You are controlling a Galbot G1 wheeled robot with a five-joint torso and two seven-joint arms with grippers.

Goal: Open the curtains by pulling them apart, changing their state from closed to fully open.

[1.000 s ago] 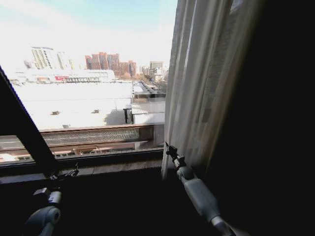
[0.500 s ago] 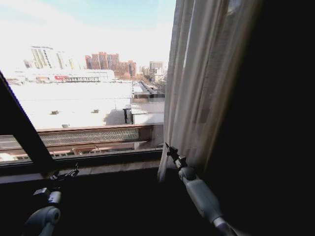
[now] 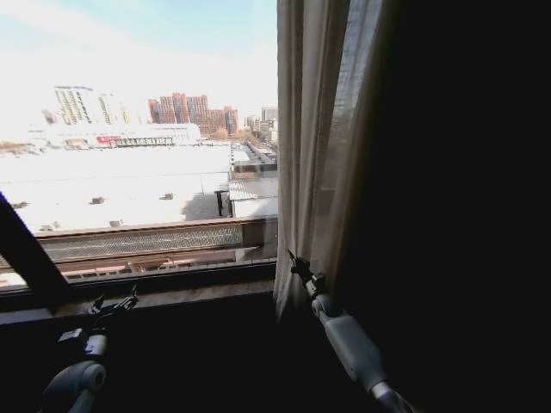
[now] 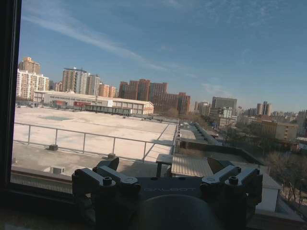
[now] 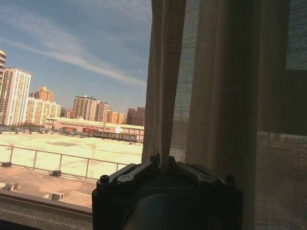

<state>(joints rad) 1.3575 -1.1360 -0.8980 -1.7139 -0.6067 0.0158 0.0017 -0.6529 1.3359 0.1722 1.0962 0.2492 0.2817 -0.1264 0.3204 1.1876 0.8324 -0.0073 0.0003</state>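
Right hand point(image 3: 294, 261): centre frame, clamped on a pleat of the sheer curtain point(image 3: 312, 146); we judge a steady, level pull toward frame right best.
Left hand point(image 3: 114, 305): lower left, fingers apart, idle by the sill point(image 3: 198, 292).

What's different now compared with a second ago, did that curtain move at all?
The view swung slightly, so the camera moved. Against the right end effector, the curtain now hangs straighter, its pleats more bunched. That end effector stays shut on a curtain fold at the hem; the left end effector stays open, low by the sill.

high-rise room, perhaps, window point(image 3: 138, 172) over rooftops
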